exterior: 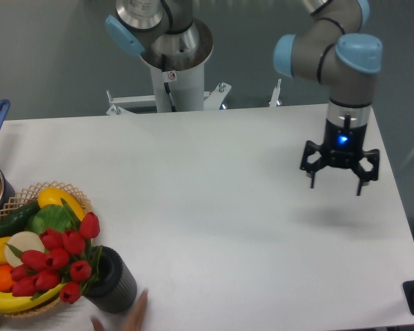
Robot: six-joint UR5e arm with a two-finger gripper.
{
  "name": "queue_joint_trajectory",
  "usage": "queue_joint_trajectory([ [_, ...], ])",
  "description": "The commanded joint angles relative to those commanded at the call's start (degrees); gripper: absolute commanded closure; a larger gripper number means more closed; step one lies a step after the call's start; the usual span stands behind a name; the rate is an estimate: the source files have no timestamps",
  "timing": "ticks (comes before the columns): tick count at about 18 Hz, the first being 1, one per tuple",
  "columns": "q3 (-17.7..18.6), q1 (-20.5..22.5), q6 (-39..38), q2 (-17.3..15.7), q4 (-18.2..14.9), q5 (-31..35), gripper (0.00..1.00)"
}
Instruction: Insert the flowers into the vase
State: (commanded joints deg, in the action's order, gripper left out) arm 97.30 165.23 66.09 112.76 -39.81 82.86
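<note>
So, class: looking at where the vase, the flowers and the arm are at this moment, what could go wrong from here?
1. The vase sits upright near the table's front edge beside the wicker basket; it may tip or roll off.
2. The flowers lean out over the basket and could slip from the vase.
3. A person's hand is close to the vase; if the open gripper comes over, it could hit the hand.
</note>
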Motion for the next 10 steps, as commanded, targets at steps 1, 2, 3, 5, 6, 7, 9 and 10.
queue_joint_trajectory([
  [1, -0.3, -0.2, 0.2, -0.2, -0.3, 1.1, 0.00],
  [2, -0.1, -0.2, 0.2, -0.4, -1.0, 1.4, 0.00],
  [3, 0.0, -0.3, 0.3, -0.4, -2.2, 1.4, 0.00],
  [5, -0.6, -0.4, 0.4, -1.0, -5.5, 1.5, 0.00],
  [6, -1.4, -0.4, 0.8, -1.1, -7.0, 1.7, 0.00],
  [7, -1.6, -0.5, 1.5, -1.1, -7.9, 2.8, 0.00],
  [9, -1.8, -1.9, 1.8, -0.9, -8.0, 6.4, 0.00],
  [10, -1.8, -2.7, 1.8, -0.8, -8.0, 7.4, 0.00],
])
